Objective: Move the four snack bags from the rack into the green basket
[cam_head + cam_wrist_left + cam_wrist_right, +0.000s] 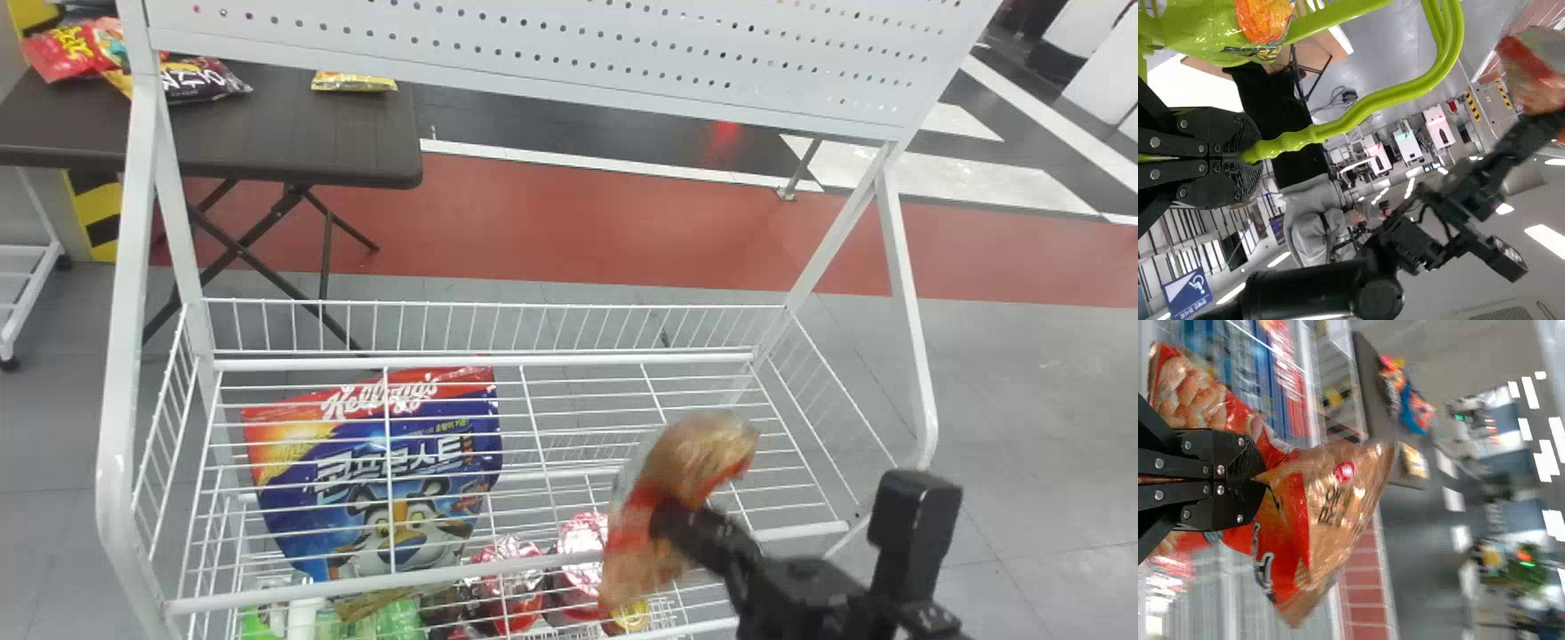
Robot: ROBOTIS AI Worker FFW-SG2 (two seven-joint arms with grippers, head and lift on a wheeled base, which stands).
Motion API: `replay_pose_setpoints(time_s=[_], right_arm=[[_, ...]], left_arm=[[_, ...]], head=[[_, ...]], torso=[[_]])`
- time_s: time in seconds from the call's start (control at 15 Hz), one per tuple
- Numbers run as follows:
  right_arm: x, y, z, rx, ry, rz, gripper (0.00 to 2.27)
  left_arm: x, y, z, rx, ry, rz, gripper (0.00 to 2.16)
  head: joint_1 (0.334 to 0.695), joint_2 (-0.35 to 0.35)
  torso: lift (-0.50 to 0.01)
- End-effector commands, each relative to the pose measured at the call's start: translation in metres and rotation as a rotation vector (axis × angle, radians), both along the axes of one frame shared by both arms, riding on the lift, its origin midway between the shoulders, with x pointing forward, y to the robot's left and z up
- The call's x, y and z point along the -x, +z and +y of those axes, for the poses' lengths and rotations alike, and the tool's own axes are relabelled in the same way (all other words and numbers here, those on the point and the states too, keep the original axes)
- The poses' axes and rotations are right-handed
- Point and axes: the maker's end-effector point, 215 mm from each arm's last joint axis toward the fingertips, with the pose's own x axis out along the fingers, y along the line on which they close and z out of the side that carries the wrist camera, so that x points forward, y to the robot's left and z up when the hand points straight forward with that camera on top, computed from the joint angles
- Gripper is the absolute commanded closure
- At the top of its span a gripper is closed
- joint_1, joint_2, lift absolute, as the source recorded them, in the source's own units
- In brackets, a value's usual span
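The right gripper (669,523) is closed on a red and tan snack bag (685,480), over the right-hand part of the white wire rack (622,358), towards its near edge. The bag is pinched between the two fingers and bulges out on both sides of them.

The left gripper (1250,157) is shut around the handle (1385,99) of the green basket (1338,13) – its fingertips meet on the ribbed end of it. A shiny green bag with an orange patch (1263,20) is by the basket's rim.

Through the rack's wires, a large blue cereal bag (356,524) shows along the left side, its red top towards the far edge. Nearer the front edge, around the middle, are two round red and silver packs (507,591), side by side, and a small yellow one (633,615) to their right. Green packs (382,622) are by the near left corner. A white panel with holes (533,53) spans the top of the rack.

On the dark table (293,133) behind, a red bag (67,52) is at the far left – beside it a dark bag (200,80), and a yellow bag (354,82) near the far right corner.
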Motion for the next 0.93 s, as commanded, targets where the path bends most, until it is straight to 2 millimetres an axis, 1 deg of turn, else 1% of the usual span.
replay_pose_setpoints(time_s=[0.0, 0.07, 0.2, 0.27, 0.33, 0.4, 0.53, 0.6, 0.67, 0.73, 0.8, 0.87], right_arm=[[0.055, -0.035, 0.017, -0.062, 0.048, 0.21, 2.19], [0.076, -0.041, 0.022, -0.107, 0.063, 0.27, 2.19], [0.105, -0.048, 0.028, -0.152, 0.082, 0.362, 2.19], [0.124, -0.053, 0.036, -0.185, 0.099, 0.427, 2.19], [0.147, -0.059, 0.048, -0.23, 0.125, 0.506, 2.19], [0.163, -0.063, 0.057, -0.261, 0.143, 0.561, 2.2], [0.199, -0.066, 0.085, -0.338, 0.194, 0.67, 2.2], [0.204, -0.068, 0.092, -0.345, 0.207, 0.683, 2.2], [0.208, -0.076, 0.096, -0.328, 0.214, 0.7, 2.2], [0.207, -0.086, 0.095, -0.285, 0.208, 0.701, 2.2], [0.199, -0.094, 0.093, -0.246, 0.201, 0.677, 2.2], [0.192, -0.097, 0.087, -0.218, 0.19, 0.655, 2.19]], left_arm=[[-0.001, 0.0, -0.001, 0.0, 0.0, -0.001, 1.47], [-0.001, 0.0, -0.001, 0.0, 0.0, -0.001, 1.47], [-0.001, 0.0, -0.001, -0.001, 0.0, -0.002, 1.47], [-0.001, 0.0, -0.001, 0.0, -0.001, -0.002, 1.47], [-0.001, 0.0, -0.002, -0.002, 0.0, -0.004, 1.46], [0.0, -0.001, -0.002, -0.003, 0.0, -0.002, 1.47], [-0.001, -0.001, -0.002, -0.003, 0.001, -0.003, 1.47], [-0.001, -0.001, -0.002, -0.003, 0.001, -0.003, 1.46], [0.0, -0.001, -0.002, -0.002, 0.0, -0.004, 1.47], [0.0, -0.001, -0.002, -0.001, -0.001, -0.005, 1.46], [-0.001, 0.0, -0.003, 0.001, -0.001, -0.008, 1.47], [-0.001, -0.001, -0.002, -0.002, -0.001, -0.008, 1.47]], head=[[0.695, -0.35], [0.695, -0.35], [0.695, -0.35], [0.695, -0.35], [0.695, -0.35], [0.695, -0.35], [0.695, -0.35], [0.695, -0.35], [0.695, -0.35], [0.695, -0.35], [0.695, -0.35], [0.695, -0.35]], torso=[[0.0], [0.0], [0.0], [0.0], [0.0], [0.0], [0.0], [0.0], [0.0], [0.0], [0.0], [0.0]])
